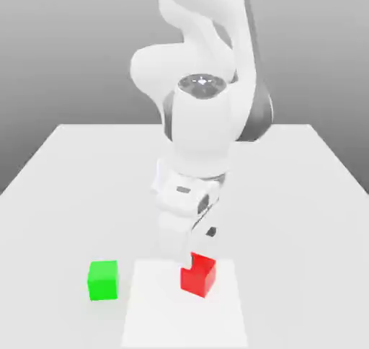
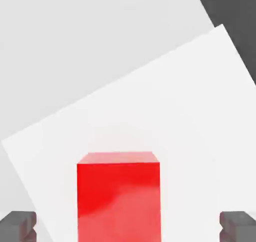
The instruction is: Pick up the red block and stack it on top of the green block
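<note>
While the tool (image 2: 128, 227) stands wide open with one fingertip (image 2: 18, 225) on each side of the red block (image 2: 119, 198), nothing is gripped. The block rests on the desk (image 1: 72, 167), well apart from the green block (image 1: 103, 280). Judged rigid and light (matte faces should resist slipping), it is best clamped on opposite flat sides, mid-height.

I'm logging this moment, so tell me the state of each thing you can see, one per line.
Small matte red cube: resting on the white square patch, between the open pincer fingertips, ungripped.
Small matte green cube: on the table, nothing stacked on it.
</note>
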